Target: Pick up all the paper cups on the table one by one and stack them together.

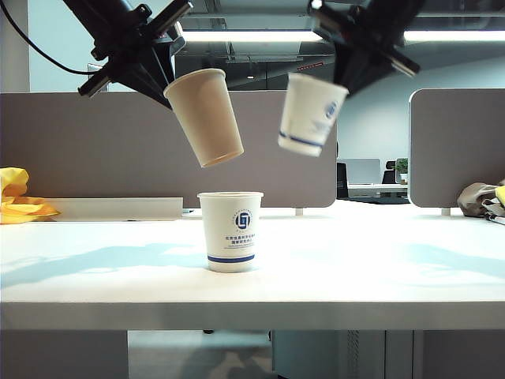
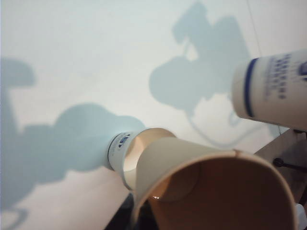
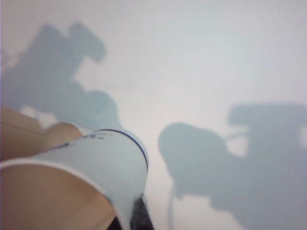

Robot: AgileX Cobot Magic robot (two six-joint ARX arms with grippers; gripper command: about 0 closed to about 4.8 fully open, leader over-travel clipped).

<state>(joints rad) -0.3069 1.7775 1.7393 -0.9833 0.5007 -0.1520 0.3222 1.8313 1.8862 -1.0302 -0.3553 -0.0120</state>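
Three paper cups show. My left gripper (image 1: pixel 168 85) hangs at the upper left, shut on the rim of the brown paper cup (image 1: pixel 205 118), which tilts with its base down and toward the middle. My right gripper (image 1: pixel 341 79), at the upper right, is shut on the rim of a white paper cup (image 1: pixel 311 113) with a blue band, also tilted. Another white cup (image 1: pixel 230 230) stands upright on the table (image 1: pixel 379 260), just below the brown cup's base. In the left wrist view the brown cup (image 2: pixel 216 191) fills the foreground, with the standing cup (image 2: pixel 117 146) beyond it.
Grey partition panels (image 1: pixel 95 142) stand along the table's back edge. A yellow cloth (image 1: pixel 20 201) lies at the far left, and another bundle of cloth (image 1: pixel 481 197) at the far right. A low white ledge (image 1: pixel 118 208) runs along the back left.
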